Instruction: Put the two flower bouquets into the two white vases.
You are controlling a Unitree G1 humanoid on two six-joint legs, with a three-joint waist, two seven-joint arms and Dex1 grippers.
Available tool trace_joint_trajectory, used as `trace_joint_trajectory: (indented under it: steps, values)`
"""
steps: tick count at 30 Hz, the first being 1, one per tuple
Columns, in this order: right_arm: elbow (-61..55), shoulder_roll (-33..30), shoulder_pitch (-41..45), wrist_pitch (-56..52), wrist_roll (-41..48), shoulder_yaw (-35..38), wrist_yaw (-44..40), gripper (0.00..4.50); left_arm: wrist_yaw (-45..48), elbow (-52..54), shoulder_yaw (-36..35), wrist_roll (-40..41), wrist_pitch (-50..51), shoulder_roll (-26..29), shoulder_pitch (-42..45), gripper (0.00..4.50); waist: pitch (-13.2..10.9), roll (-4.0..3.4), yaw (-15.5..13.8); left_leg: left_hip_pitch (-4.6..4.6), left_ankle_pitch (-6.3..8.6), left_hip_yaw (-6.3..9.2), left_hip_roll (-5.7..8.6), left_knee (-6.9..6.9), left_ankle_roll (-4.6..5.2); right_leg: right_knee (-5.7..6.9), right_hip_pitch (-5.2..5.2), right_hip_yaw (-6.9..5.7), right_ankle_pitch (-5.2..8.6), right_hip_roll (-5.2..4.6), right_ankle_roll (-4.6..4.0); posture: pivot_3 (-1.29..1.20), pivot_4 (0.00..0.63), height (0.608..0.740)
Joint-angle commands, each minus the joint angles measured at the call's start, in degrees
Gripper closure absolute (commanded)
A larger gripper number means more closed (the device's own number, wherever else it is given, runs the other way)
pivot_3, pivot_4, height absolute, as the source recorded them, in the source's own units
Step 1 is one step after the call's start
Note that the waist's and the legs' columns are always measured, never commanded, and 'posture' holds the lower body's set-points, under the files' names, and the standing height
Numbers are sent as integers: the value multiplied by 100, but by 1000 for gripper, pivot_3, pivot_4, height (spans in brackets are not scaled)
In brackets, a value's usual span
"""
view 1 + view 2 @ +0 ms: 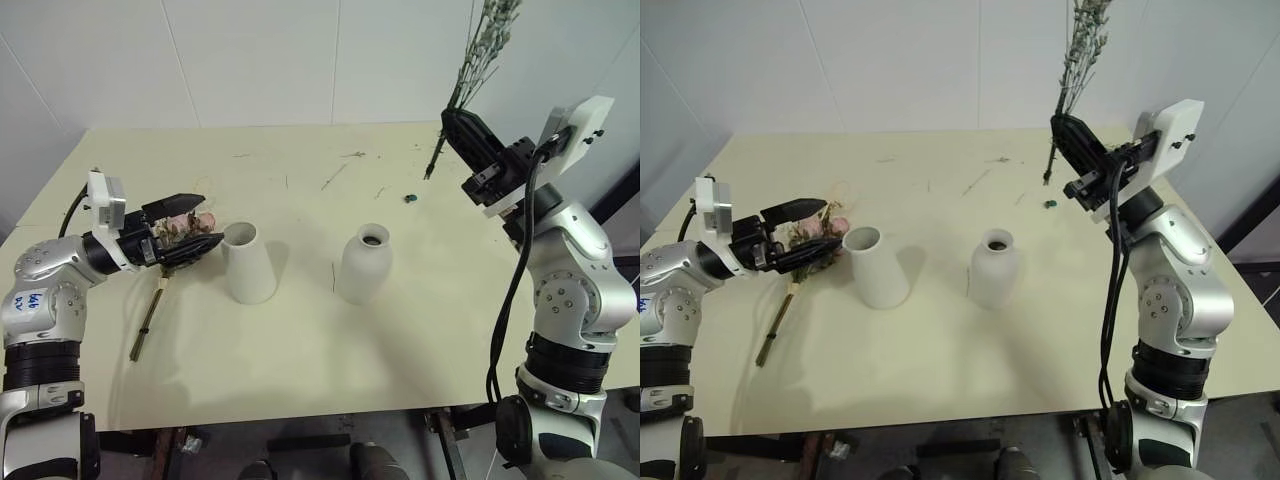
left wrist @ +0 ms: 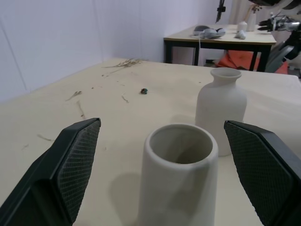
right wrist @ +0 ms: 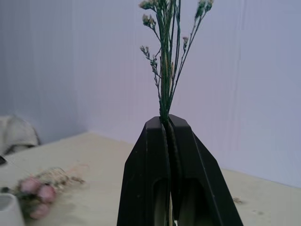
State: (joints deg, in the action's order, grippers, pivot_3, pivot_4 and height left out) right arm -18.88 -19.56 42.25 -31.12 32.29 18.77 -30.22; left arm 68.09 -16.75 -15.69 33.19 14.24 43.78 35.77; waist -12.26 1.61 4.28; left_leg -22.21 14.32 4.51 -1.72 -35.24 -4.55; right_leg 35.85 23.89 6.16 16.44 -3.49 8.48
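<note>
Pale cream surface [image 1: 330, 370], matte, littered with small loose twigs [image 1: 335, 176] toward the far side plus one small dark speck [image 1: 410, 198]; plain white wall behind. My left wrist view picks up a second table [image 2: 221, 37] further back in the room with some clutter on it, too blurred to identify. Cone vase [image 1: 248, 262] and bottle vase [image 1: 365, 263] stand upright side by side mid-surface, apart from each other, both empty as far as I can see into the mouths. My right pincer [image 1: 452, 122] is raised above the far right of the surface, jaws clamped tight on the stems of the wispy green bouquet [image 1: 480, 50]; the sprigs stand up from it and the tops are cut off by the frame edge, a short stem end pokes out below. My left pincer [image 1: 192, 226] is wide open, holding nothing, hovering level just left of the cone vase and pointed at it. Pink bouquet [image 1: 818, 232] lies on the surface under that pincer, blooms toward the cone vase, stem bundle [image 1: 150, 322] trailing back toward me; blooms partly hidden by my fingers [image 1: 177, 205], can't tell if they touch.
</note>
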Motion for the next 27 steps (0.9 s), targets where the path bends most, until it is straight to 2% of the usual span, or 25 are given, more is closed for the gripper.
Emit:
trace_joint_trajectory:
  steps: [1, 5, 19, 27]
  values:
    - [-462, 157, -227, -89, 354, -269, 141, 4470, 108, -1, -18, -17, -67, 46, 199, 0, 0, 0, 7, 0, 0, 0, 0, 1, 0, 0, 0, 0, 0, 0, 0, 0, 150, 740]
    - [-490, 350, -554, 26, 418, -622, 168, 4470, 207, -19, 16, -35, -115, 80, 298, 0, 0, 0, 10, 0, 0, 0, 0, 0, 0, -3, 0, 0, 0, 0, 0, 0, 150, 740]
    - [-35, 467, -1034, 600, 286, -1016, 18, 4470, 440, 190, 3, -32, -124, 190, 502, 0, 0, 0, 17, 2, 0, 0, 0, 0, 0, -17, 0, 2, 1, 1, -1, 0, 150, 740]
    - [442, 494, -1271, 1354, -172, -1274, -174, 4470, 389, 313, -45, 14, -86, 200, 529, 0, 0, 0, 12, 1, 0, 0, 0, 0, 0, -19, 0, 1, 1, 1, -1, 0, 150, 740]
